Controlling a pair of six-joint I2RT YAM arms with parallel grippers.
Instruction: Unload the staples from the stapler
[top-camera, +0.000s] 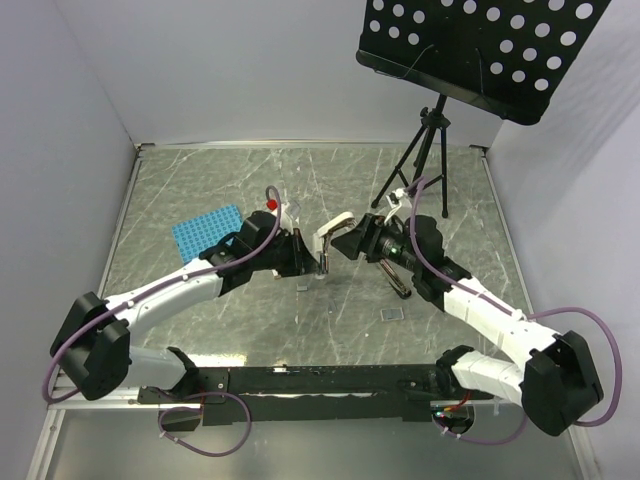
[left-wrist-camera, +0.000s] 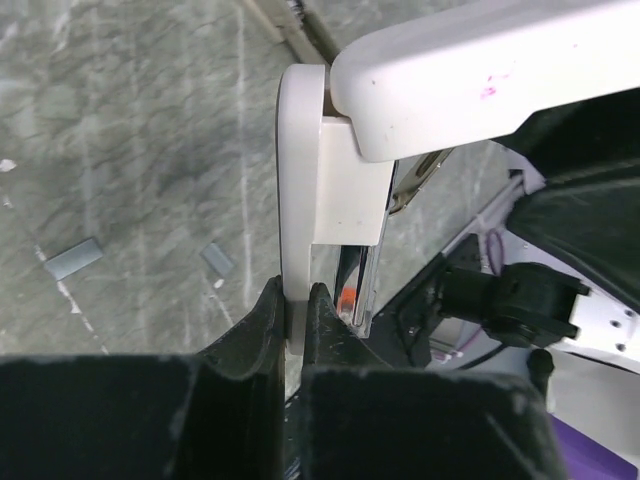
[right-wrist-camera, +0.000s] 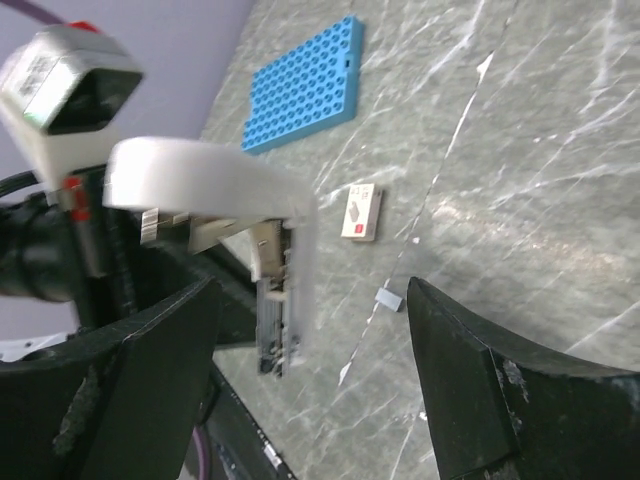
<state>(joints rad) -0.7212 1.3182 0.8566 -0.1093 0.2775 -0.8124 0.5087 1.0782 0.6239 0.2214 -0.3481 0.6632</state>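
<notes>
The white stapler (top-camera: 327, 240) is held up above the table between the two arms, hinged open, with its lid (top-camera: 338, 223) swung up. My left gripper (top-camera: 303, 256) is shut on its white base; in the left wrist view (left-wrist-camera: 297, 300) the base (left-wrist-camera: 300, 200) rises from the jaws, with the lid (left-wrist-camera: 480, 70) above and the silvery rail (left-wrist-camera: 366, 280) beside it. My right gripper (top-camera: 358, 238) is open just right of the lid. In the right wrist view (right-wrist-camera: 312, 290) its fingers (right-wrist-camera: 150, 380) stand wide apart, still short of the lid (right-wrist-camera: 200, 178) and the hanging rail (right-wrist-camera: 274, 320), touching neither.
A blue studded plate (top-camera: 207, 232) (right-wrist-camera: 300, 85) lies at the left. A small white-and-brown block (right-wrist-camera: 361, 213) and a grey bit (right-wrist-camera: 389, 299) lie on the marbled table; two grey bits (left-wrist-camera: 73, 258) show below the left wrist. A tripod (top-camera: 420, 150) with a perforated black board stands at the back right.
</notes>
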